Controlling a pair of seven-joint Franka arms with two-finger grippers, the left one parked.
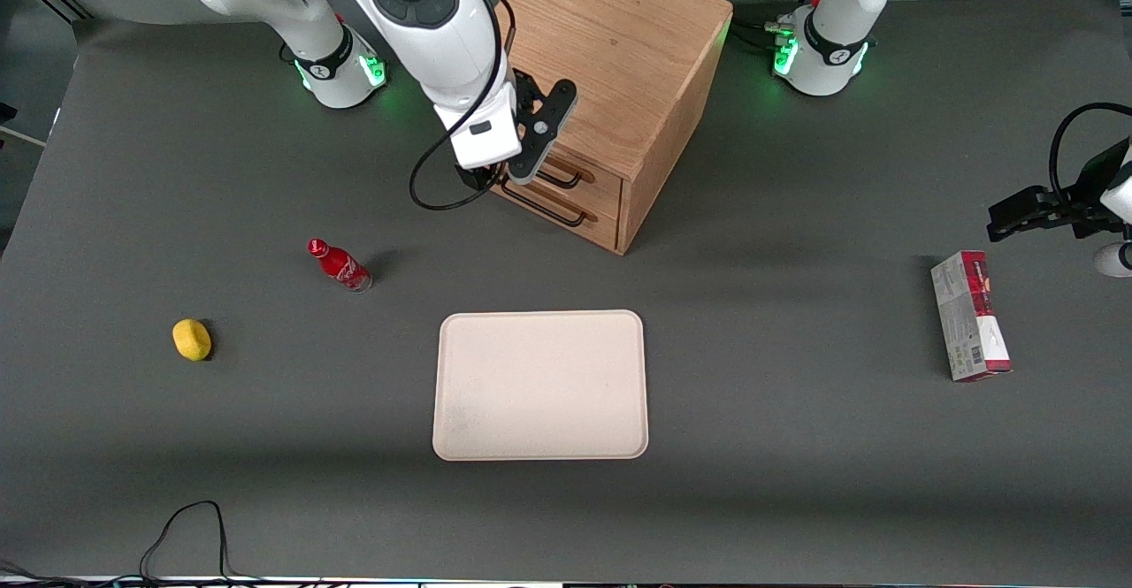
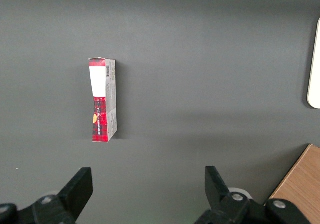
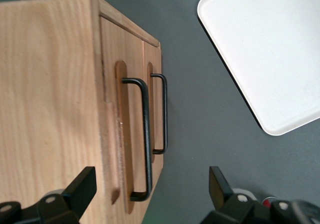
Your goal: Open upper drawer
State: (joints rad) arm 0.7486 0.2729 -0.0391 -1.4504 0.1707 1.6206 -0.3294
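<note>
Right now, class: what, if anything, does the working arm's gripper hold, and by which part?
Nothing. The gripper is open, hovering well above the upper drawer, its fingers apart and clear of the black handle.

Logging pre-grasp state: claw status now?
Claw: open, empty, hovering well above the upper drawer's handle; the upper drawer is shut.

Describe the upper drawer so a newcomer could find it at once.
Start at the oak cube cabinet standing on the dark table between the two arm bases. Its front carries two light wood drawers, one above the other, each with a thin black wire handle. The upper drawer is the higher one, just under the cabinet's top; the open gripper hovers well above its handle.
</note>
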